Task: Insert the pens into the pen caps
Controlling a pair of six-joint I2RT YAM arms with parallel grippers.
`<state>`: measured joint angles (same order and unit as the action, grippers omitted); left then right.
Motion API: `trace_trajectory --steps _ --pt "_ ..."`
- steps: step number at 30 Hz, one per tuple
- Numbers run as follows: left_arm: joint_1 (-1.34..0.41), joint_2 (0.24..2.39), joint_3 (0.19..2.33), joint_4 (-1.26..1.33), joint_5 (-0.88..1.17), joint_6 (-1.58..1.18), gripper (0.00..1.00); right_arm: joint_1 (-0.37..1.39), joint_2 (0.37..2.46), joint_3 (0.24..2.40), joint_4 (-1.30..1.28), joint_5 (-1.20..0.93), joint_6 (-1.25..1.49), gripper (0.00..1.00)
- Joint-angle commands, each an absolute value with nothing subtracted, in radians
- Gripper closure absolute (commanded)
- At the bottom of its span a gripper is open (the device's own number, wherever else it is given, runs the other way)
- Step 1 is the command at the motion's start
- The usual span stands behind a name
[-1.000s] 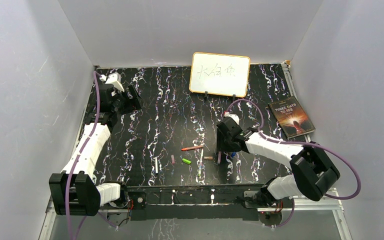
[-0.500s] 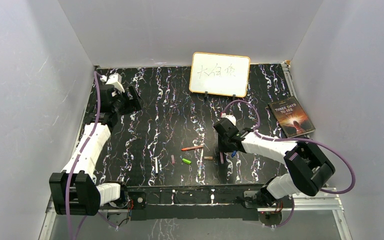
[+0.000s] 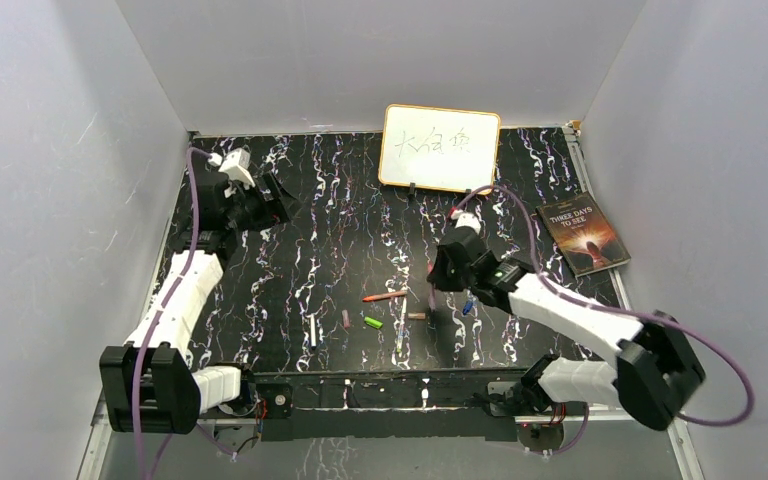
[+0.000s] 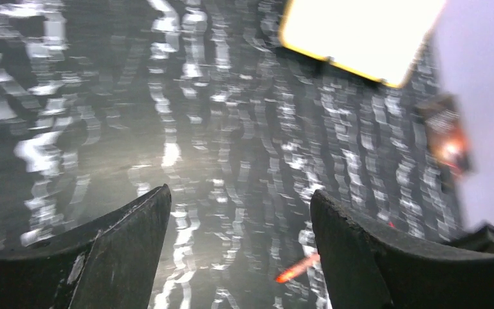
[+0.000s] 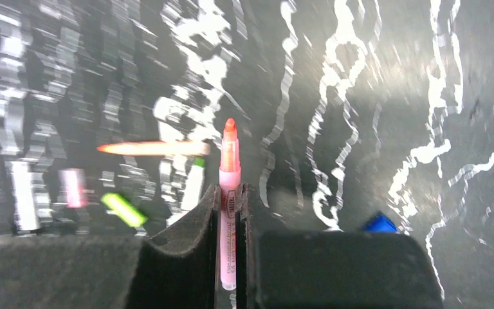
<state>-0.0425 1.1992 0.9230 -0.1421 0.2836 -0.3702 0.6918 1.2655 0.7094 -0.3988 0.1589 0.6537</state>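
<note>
My right gripper [image 5: 230, 190] is shut on a pink pen [image 5: 229, 193], whose orange tip sticks out past the fingertips. In the top view that gripper [image 3: 437, 290] hangs above the table, right of most of the loose things. On the table lie an orange-red pen [image 3: 385, 296], a green-tipped white pen [image 3: 403, 320], another white pen [image 3: 312, 330], a green cap [image 3: 373, 322], a mauve cap [image 3: 346, 319], a brownish-orange cap [image 3: 417, 316] and a blue cap [image 3: 468, 308]. My left gripper [image 3: 278, 200] is open and empty at the far left, with its jaws well apart [image 4: 238, 196]. The orange-red pen [image 4: 298, 268] shows blurred beyond them.
A small whiteboard [image 3: 440, 148] with writing stands at the back centre. A dark book [image 3: 582, 235] lies at the right edge. White walls close in the black marbled table [image 3: 340, 230] on three sides.
My right gripper closed on the pink pen and lifted it off the table, swinging up and back. The left gripper tilted slightly and stayed open.
</note>
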Motion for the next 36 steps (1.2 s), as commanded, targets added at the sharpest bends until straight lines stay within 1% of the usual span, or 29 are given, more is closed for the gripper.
trace_trajectory --steps 1,3,4,7,10,12,14,16,20,23,26,30,34,36 --pt "-0.07 1.141 0.792 0.233 0.753 -0.659 0.24 0.69 1.087 0.771 -0.161 0.087 0.592 1.0" --pt "-0.125 1.112 0.708 0.468 0.798 -0.781 0.24 0.686 1.032 0.758 -0.052 0.019 0.579 1.0" --pt "-0.166 1.1 0.683 0.534 0.784 -0.797 0.24 0.686 1.011 0.749 0.023 -0.009 0.582 1.0" --pt "-0.306 1.089 0.65 0.639 0.721 -0.799 0.24 0.683 0.967 0.716 0.193 -0.097 0.615 1.0" --pt "-0.417 1.124 0.608 0.84 0.72 -0.87 0.25 0.683 0.961 0.691 0.345 -0.166 0.662 1.0" --pt "-0.462 1.16 0.59 0.99 0.741 -0.923 0.26 0.683 0.96 0.682 0.412 -0.181 0.686 1.0" --pt "-0.497 1.186 0.583 1.087 0.742 -0.948 0.27 0.683 0.96 0.684 0.449 -0.193 0.699 1.0" --pt "-0.527 1.2 0.591 1.11 0.73 -0.941 0.27 0.682 0.963 0.699 0.46 -0.209 0.702 1.0" --pt "-0.566 1.215 0.626 1.055 0.714 -0.887 0.26 0.681 0.959 0.718 0.469 -0.233 0.705 1.0" --pt "-0.584 1.234 0.647 1.052 0.712 -0.877 0.29 0.682 0.956 0.717 0.471 -0.233 0.706 1.0" --pt "-0.599 1.255 0.661 1.075 0.716 -0.89 0.36 0.681 0.951 0.709 0.474 -0.224 0.708 1.0" --pt "-0.614 1.27 0.673 1.097 0.714 -0.911 0.41 0.681 0.958 0.705 0.476 -0.227 0.709 1.0" --pt "-0.62 1.274 0.687 1.085 0.713 -0.913 0.55 0.681 0.96 0.692 0.485 -0.23 0.717 1.0" --pt "-0.621 1.276 0.688 1.085 0.714 -0.916 0.7 0.681 0.958 0.69 0.483 -0.229 0.716 1.0"
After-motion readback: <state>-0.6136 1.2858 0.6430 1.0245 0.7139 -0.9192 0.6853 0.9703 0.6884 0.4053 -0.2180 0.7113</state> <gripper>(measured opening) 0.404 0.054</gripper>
